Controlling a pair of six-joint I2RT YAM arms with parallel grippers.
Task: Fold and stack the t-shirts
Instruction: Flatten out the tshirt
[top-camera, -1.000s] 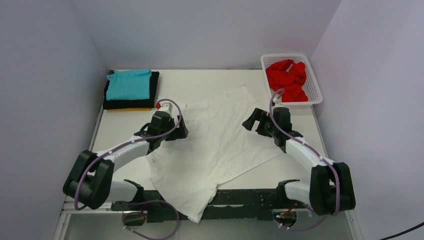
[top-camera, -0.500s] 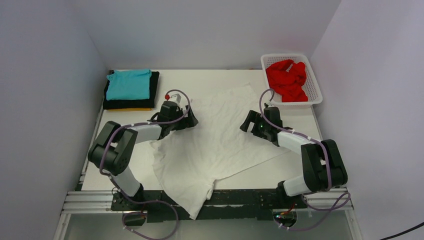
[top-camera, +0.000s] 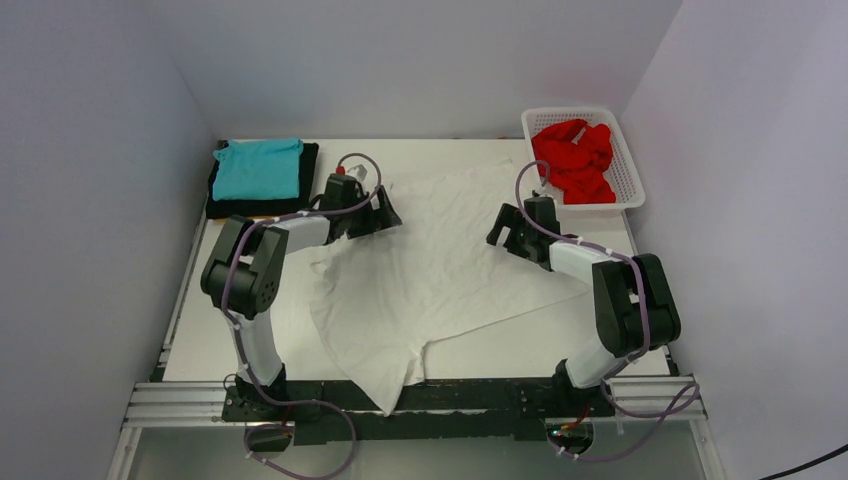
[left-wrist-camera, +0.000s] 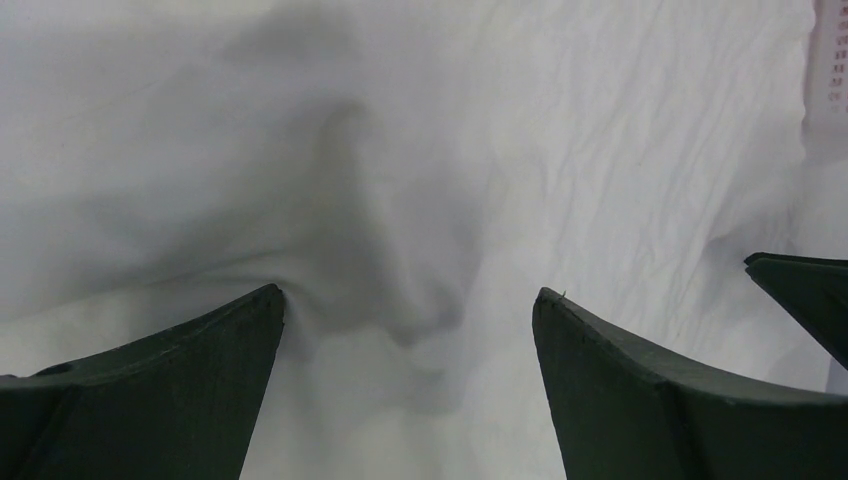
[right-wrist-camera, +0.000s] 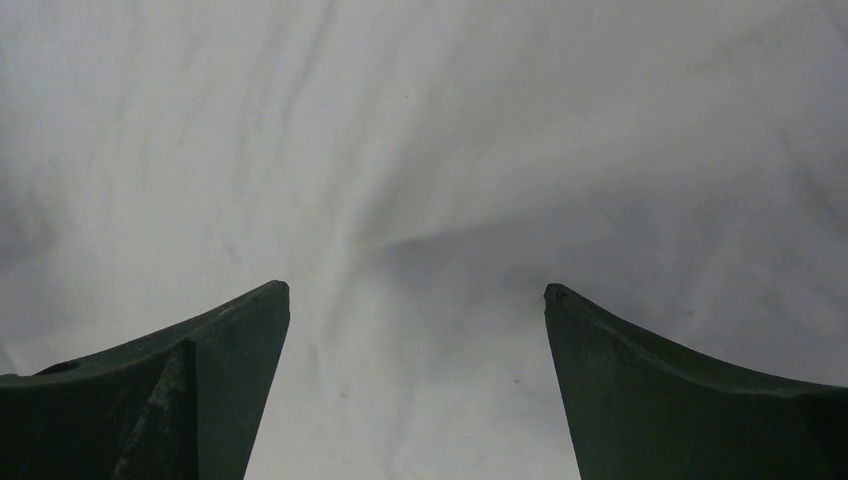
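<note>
While gaping wide over the white t-shirt (top-camera: 440, 280), left tool (top-camera: 388, 217) at its 10 o'clock, right tool (top-camera: 500, 235) at its 2 o'clock. Sprawls wrinkled across the desk (top-camera: 430, 155), hem spilling past the 6 o'clock edge. Could pinch one layer only, bunch creases, or drag cloth off.

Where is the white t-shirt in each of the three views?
Top external: the white t-shirt lies spread over the middle of the table.
Left wrist: it fills the picture behind the open fingers.
Right wrist: the same.
Shared landmark: its wrinkled cloth; nothing else shows in all three.
</note>
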